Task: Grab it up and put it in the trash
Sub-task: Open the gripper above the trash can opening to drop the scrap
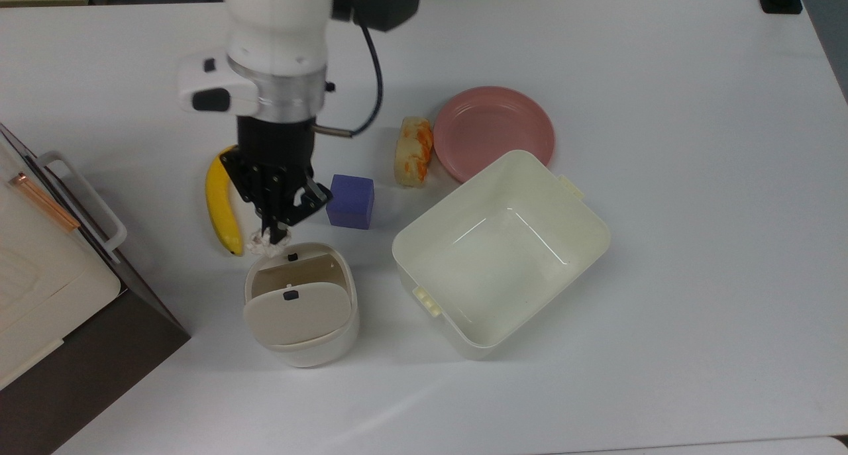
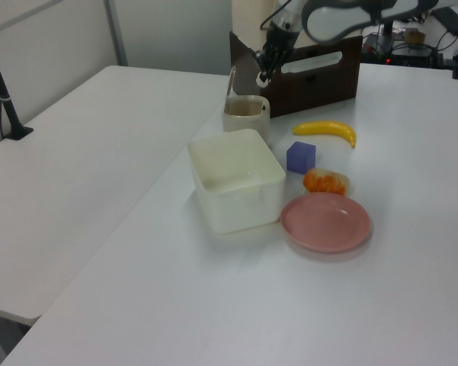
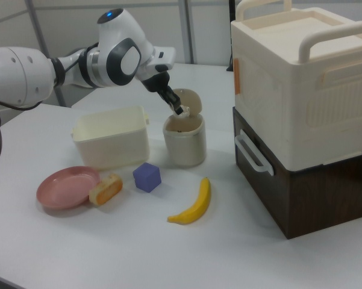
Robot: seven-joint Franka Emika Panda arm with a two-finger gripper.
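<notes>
My gripper (image 1: 270, 236) is shut on the small crumpled whitish paper ball (image 1: 264, 246), which hangs in the air just over the far rim of the trash bin (image 1: 301, 304). The bin is rounded and cream-white, and its swing flap lid (image 1: 296, 312) is tilted so the opening faces up. In the right view the paper ball (image 3: 183, 111) sits at the fingertips right above the bin's mouth (image 3: 184, 139). The left view has the gripper (image 2: 262, 76) above the bin (image 2: 245, 116).
A banana (image 1: 220, 202) lies at the top view's left of the gripper, a purple cube (image 1: 350, 201) at its right. Farther right are a bread roll (image 1: 413, 151), a pink plate (image 1: 493, 132) and a large cream tub (image 1: 501, 251). A cream box on a dark drawer unit (image 3: 300, 114) stands close by.
</notes>
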